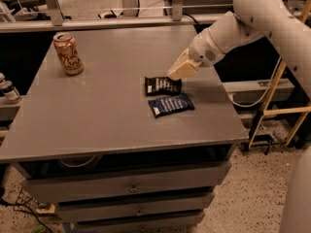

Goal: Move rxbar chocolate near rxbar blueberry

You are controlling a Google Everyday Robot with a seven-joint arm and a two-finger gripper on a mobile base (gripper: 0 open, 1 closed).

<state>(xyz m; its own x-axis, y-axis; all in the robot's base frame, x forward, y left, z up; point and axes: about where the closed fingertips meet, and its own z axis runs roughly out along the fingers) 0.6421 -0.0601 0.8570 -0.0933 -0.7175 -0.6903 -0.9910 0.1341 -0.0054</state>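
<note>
**Table** (97, 110): grey top with drawers below. It holds three things.

**Can** (68, 54): upright at the far left corner, well apart from the bars. It has no part in the task.

**Chocolate bar** (160, 86): black wrapper, flat, right of the table's centre. It lies just beside the blueberry bar, on its far side, and their edges are close to touching.

**Blueberry bar** (171, 105): navy wrapper, flat, slightly skewed, with nothing on it.

**Gripper** (177, 71): on the white arm (252, 18) reaching in from the right, its tip at or just above the chocolate bar's right end. I cannot tell whether it is clenched on the wrapper or released.

**Step in hand (judged)**: placement. The bars already lie near each other, so the task looks nearly complete.

**Next move calls for (judged)**: making sure the fingers are fully open, then a straight lift clear. The wrapper should not be dragged, and the blueberry bar should not be nudged.
</note>
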